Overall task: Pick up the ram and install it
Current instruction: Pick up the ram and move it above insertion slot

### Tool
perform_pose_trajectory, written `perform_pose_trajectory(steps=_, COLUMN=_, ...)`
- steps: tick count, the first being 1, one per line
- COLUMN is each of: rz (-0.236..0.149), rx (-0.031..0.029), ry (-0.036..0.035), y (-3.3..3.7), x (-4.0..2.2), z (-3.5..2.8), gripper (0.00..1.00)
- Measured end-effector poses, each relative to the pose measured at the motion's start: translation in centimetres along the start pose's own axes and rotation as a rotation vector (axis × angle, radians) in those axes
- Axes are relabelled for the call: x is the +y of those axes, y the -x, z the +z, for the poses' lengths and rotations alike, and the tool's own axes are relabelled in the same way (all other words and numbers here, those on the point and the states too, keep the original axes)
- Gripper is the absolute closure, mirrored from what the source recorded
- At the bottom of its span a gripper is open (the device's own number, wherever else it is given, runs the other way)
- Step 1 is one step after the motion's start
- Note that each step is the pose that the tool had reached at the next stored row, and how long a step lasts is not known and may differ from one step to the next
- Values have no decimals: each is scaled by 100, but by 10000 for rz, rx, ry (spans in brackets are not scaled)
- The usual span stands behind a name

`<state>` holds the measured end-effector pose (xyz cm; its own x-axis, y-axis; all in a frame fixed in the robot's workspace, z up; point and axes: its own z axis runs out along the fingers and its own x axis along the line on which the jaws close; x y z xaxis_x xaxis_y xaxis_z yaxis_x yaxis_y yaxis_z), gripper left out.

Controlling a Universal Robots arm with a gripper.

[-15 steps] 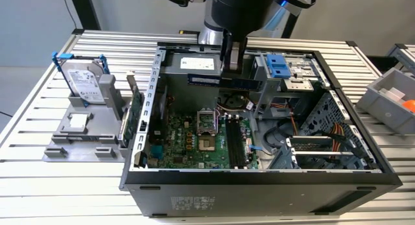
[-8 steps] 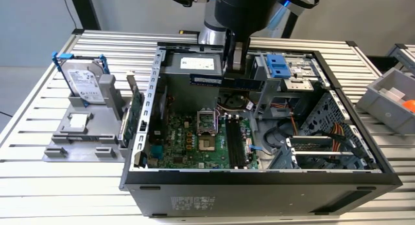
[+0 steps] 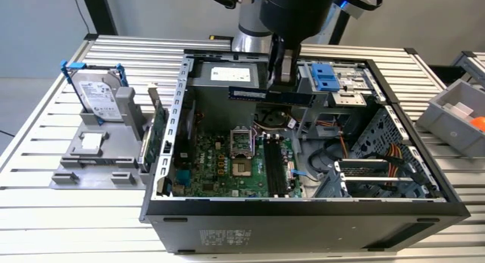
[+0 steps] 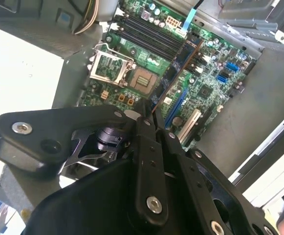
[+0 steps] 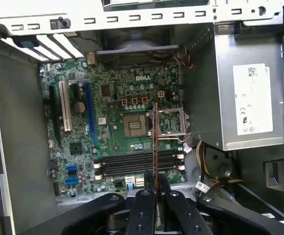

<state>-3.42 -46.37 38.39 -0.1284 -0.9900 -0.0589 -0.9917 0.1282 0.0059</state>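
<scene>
Open computer case (image 3: 303,223) on a slatted table (image 3: 68,217), seen from above. The gripper (image 3: 282,84) is clamped on the ram (image 3: 250,93), its fingers closed on the stick's flat faces. The ram is a slim, dark, ruler-narrow board held level over the far part of the case, just in front of the power supply (image 3: 227,74). A pale patch near its left end in the exterior view is probably the sticker. In the first wrist view the ram (image 5: 155,142) appears edge-on, jutting from the gripper (image 5: 156,188) above the motherboard (image 5: 112,98). It lies crosswise to the memory slots (image 5: 137,162). These slots (image 3: 274,166) sit right of the processor socket (image 3: 241,139) in the exterior view. Bare board lies to their left, with cables and a drive cage (image 3: 379,161) close on their right.
</scene>
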Motion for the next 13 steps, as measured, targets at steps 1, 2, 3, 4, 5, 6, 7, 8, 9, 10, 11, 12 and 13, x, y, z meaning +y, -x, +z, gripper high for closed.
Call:
perform_pose_trajectory(steps=1, rz=-7, rx=0, ry=0, y=1, x=-9, z=0, gripper=100)
perform_pose_trajectory(steps=2, rz=-15, rx=0, ry=1, y=3, x=-19, z=0, gripper=100)
perform_pose_trajectory(steps=3, rz=-23, rx=0, ry=1, y=4, x=-29, z=0, gripper=100)
perform_pose_trajectory(steps=4, rz=-29, rx=1, ry=2, y=5, x=-38, z=0, gripper=100)
perform_pose_trajectory(steps=5, rz=-37, rx=1, ry=2, y=7, x=-50, z=0, gripper=100)
perform_pose_trajectory(steps=6, rz=-45, rx=0, ry=3, y=8, x=-61, z=0, gripper=100)
perform_pose_trajectory(steps=7, rz=-52, rx=1, ry=3, y=10, x=-72, z=0, gripper=100)
perform_pose_trajectory(steps=8, rz=-61, rx=1, ry=4, y=11, x=-85, z=0, gripper=100)
perform_pose_trajectory(steps=9, rz=-69, rx=0, ry=4, y=13, x=-96, z=0, gripper=100)
perform_pose_trajectory(steps=10, rz=-78, rx=0, ry=5, y=14, x=-103, z=0, gripper=100)
perform_pose_trajectory(steps=11, rz=-88, rx=1, ry=5, y=14, x=-109, z=0, gripper=100)
perform_pose_trajectory(steps=12, rz=-96, rx=1, ry=6, y=15, x=-114, z=0, gripper=100)
perform_pose_trajectory(steps=13, rz=-102, rx=1, ry=6, y=16, x=-119, z=0, gripper=100)
